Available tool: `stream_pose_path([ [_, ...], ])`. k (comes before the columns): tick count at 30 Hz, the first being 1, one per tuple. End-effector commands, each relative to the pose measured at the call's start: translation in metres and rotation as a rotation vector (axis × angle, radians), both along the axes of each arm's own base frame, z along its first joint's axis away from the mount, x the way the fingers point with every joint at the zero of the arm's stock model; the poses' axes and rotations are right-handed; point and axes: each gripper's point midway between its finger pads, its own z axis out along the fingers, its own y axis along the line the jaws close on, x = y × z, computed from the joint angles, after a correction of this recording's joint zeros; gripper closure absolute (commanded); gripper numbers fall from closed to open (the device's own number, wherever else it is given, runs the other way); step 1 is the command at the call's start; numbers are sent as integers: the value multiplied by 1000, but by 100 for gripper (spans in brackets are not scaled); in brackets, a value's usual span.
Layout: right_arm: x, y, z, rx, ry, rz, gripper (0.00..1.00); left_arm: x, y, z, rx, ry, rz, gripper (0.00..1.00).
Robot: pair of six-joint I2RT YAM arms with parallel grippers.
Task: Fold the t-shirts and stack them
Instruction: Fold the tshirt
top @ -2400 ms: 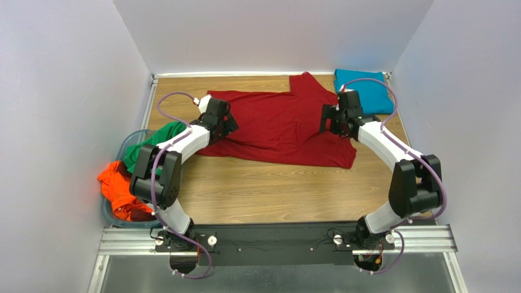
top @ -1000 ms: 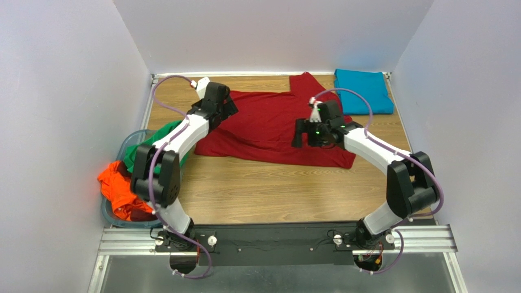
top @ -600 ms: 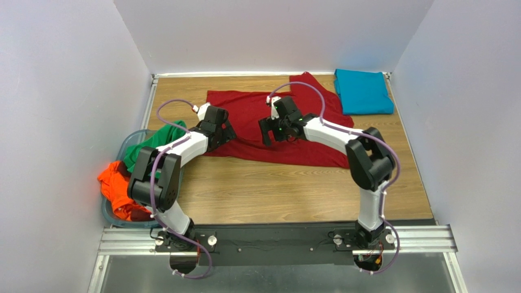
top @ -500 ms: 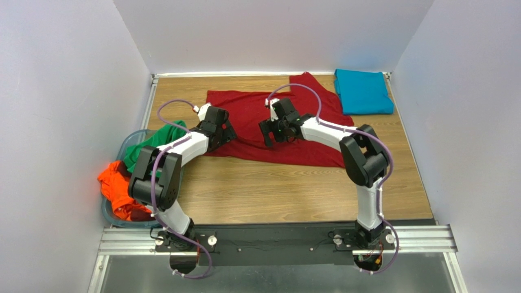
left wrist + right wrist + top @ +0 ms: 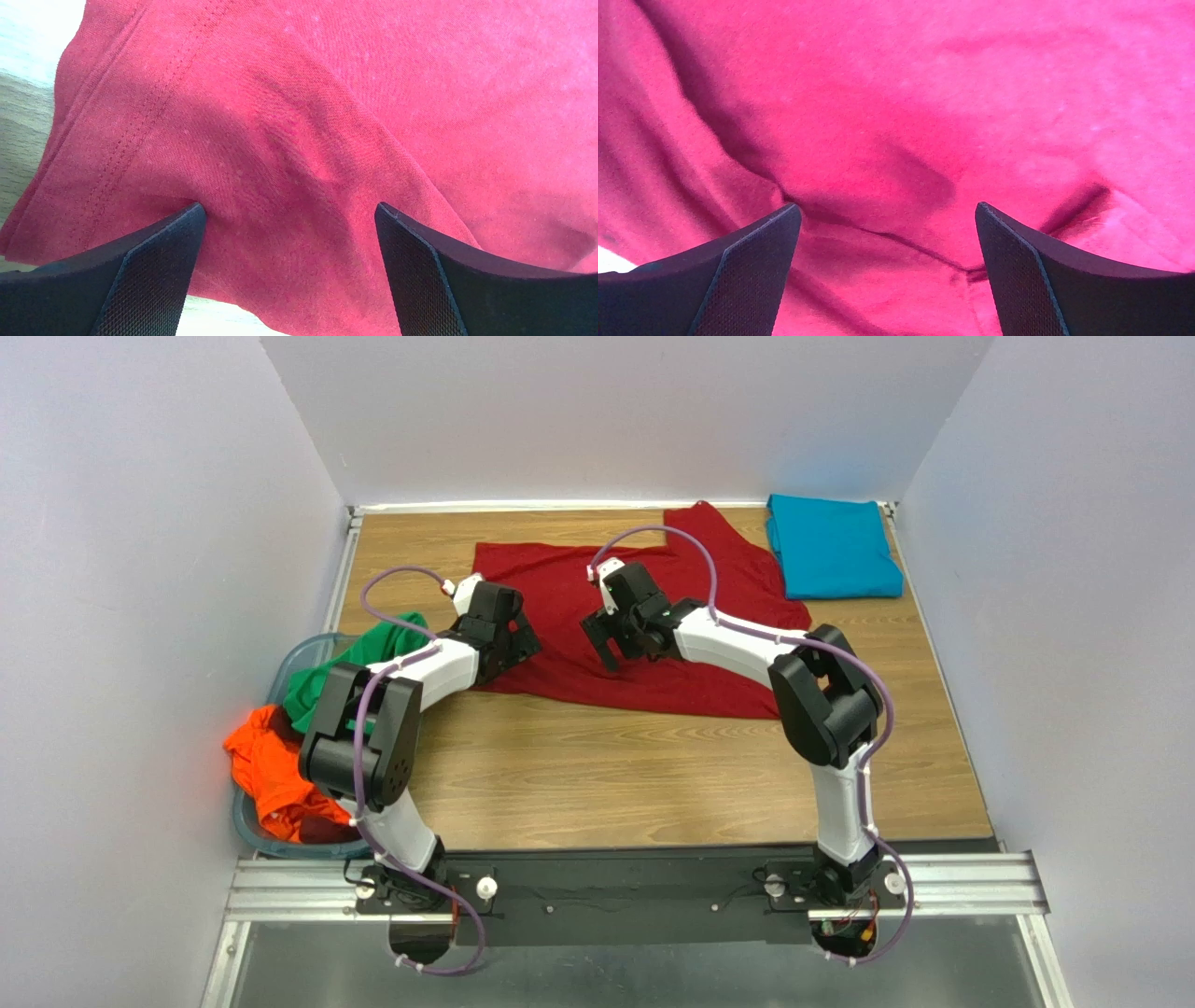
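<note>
- Shows red shirt (image 5: 687, 609) spread flat near table's (image 5: 631, 770) far edge.
- Shows left tool (image 5: 519, 647) wide, low over shirt's left edge.
- Shows right tool (image 5: 606, 647) wide too, swung in from far right corner to mid-shirt.
- Suggests lining up a pinch for first fold; nothing held.

Spread shirt (image 5: 659, 623) centre, folded shirt (image 5: 835, 546) far-right corner, tub (image 5: 285, 667) w/ shirts (image 5: 274, 763) at left

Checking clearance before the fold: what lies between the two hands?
Only dark red t-shirt cloth fills the gap between the left hand and the right hand; the top view shows it.
</note>
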Motion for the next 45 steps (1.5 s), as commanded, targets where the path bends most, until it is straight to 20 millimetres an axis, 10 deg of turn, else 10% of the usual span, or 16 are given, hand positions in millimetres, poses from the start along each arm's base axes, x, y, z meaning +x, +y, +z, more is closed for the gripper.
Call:
stream_pose_path([
  [1, 2, 6, 24, 13, -42, 33, 0, -18, 9, -27, 22, 97, 9, 2],
  [11, -26, 27, -3, 0, 30, 173, 0, -25, 9, -28, 15, 113, 6, 2],
  [21, 6, 10, -29, -131, -27, 24, 0, -31, 10, -30, 12, 126, -1, 2],
  [33, 59, 0, 13, -236, -234, -136, 0, -32, 11, -29, 8, 121, 1, 2],
  [39, 3, 6, 38, -41, -99, -27, 0, -29, 11, -27, 13, 113, -4, 2],
  [45, -48, -39, 46, 49, -43, -195, 0, -27, 13, -13, 10, 78, 8, 2],
])
